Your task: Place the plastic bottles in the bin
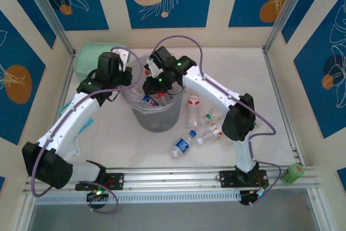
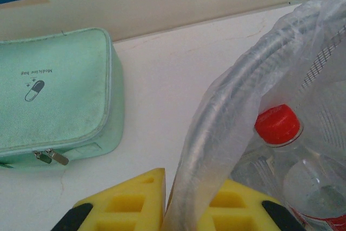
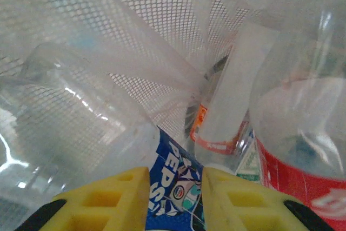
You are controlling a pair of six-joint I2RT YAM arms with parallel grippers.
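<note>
White table [image 1: 270, 85], enclosed left, back and right by blue-and-cream patterned walls.

- Near edge: metal rail [image 1: 178, 176] carrying both arm bases, with a green can [image 1: 292, 172] at its right end.
- Mid-table, right of centre: several loose bottles [image 1: 208, 129] lying flat. Nearest of them is a blue-labelled bottle [image 1: 183, 144]. All are near the bin's right side.
- Centre: bin [image 1: 157, 121], upright and bag-lined, holding several bottles. Among them are a red-capped bottle [image 2: 278, 125] and a red-labelled bottle [image 3: 303, 150].
- Left gripper [image 2: 181, 205]: closed over the bin's left rim, with the bag pinched between its yellow pads.
- Right gripper [image 3: 174, 201]: down inside the bin, clamped on a Pepsi bottle [image 3: 175, 187].
- Far left corner: mint pouch [image 2: 54, 96] with a zip, lying flat, apart from the bin.
- Open room: the far right half of the table is bare. The gap between bin and pouch is narrow.
</note>
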